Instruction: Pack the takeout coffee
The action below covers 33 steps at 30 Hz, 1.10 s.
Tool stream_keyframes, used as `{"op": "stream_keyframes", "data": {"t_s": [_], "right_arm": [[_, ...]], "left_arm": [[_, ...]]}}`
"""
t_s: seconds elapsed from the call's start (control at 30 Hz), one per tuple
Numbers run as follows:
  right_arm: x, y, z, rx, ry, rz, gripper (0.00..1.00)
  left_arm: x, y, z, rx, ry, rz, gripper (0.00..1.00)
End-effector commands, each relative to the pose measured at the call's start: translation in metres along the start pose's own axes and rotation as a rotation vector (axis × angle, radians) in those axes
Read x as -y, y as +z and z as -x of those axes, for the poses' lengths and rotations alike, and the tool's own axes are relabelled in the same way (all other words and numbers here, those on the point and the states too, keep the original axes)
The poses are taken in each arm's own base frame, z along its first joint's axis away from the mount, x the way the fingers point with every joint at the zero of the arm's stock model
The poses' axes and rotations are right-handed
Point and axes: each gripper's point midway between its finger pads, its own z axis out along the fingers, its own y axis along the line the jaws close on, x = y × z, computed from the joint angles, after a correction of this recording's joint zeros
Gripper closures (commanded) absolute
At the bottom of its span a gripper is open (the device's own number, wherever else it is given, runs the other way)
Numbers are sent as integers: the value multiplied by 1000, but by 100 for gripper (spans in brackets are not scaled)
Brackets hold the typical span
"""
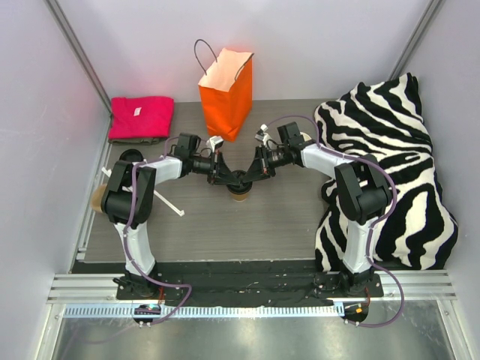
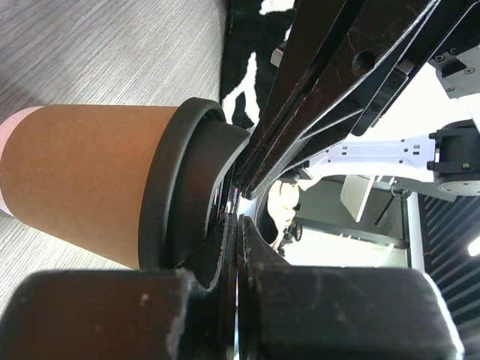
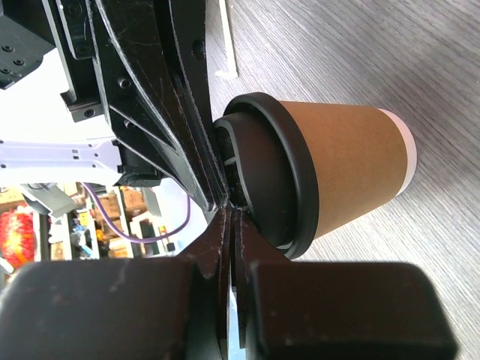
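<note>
The takeout coffee [image 1: 239,194], a brown kraft cup with a black lid [image 1: 238,182], stands upright on the grey table in front of the orange bag [image 1: 226,94]. My left gripper [image 1: 223,175] and right gripper [image 1: 253,173] meet over it from either side, both shut with nothing between the jaws, tips resting against the lid's top. In the left wrist view the cup [image 2: 82,176] and lid [image 2: 169,191] lie just past my shut left gripper [image 2: 236,219]. In the right wrist view the cup [image 3: 352,165] and lid [image 3: 289,176] touch my shut right gripper [image 3: 229,211].
The orange bag stands open behind the cup. A folded pink cloth [image 1: 140,118] lies at the back left. A zebra-striped cloth [image 1: 390,165] fills the right side. A white stick [image 1: 169,204] and another brown cup [image 1: 97,199] lie by the left arm.
</note>
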Motion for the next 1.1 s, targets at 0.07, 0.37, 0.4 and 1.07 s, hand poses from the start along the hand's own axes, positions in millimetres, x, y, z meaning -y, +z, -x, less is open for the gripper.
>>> {"op": "stream_keyframes", "data": {"t_s": [0.07,0.37,0.4,1.07], "right_arm": [[36,5,-8,1,-61,-187,93],[-62,-19,6,75,-171,8,92],[-67,-21,8,82,-177,12,92],[-19,24,37,138,-9,11,92]], "left_arm": [[-42,9,-5,40,23,159,100],[28,-2,4,66,147,63,93],[33,-4,4,68,155,56,90],[4,17,-5,115,89,139,91]]}}
